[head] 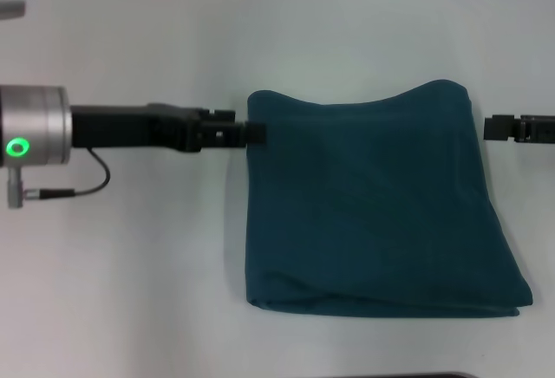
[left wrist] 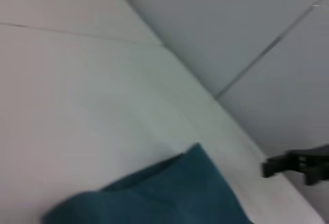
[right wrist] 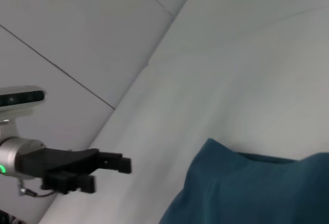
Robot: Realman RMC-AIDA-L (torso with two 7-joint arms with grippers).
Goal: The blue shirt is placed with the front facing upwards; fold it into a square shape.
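While the blue shirt (head: pixel 373 205) lies folded on the white table (head: pixel 130 291) as a compact, roughly square stack with its plain side up, treat the fold as essentially made and the step in hand as release and clearance. You will find the left hand (head: pixel 251 133) at the stack's left edge near the far corner, its tips touching or just overlapping the cloth. That hand is opening, not clenched on the fabric — confirm it before moving. The right hand (head: pixel 487 127) sits just beside the right edge, apart from the cloth; it is open.

To do this step well:
- Release the left hand fully before any travel, so the top layer is not dragged.
- Withdraw straight outward, away from the edge, keeping low and level — lifting early could peel the fold open.
- Check the near edge, where layers show slightly offset, and the far edge, which bows a little between its corners; square these only if the shape demands it
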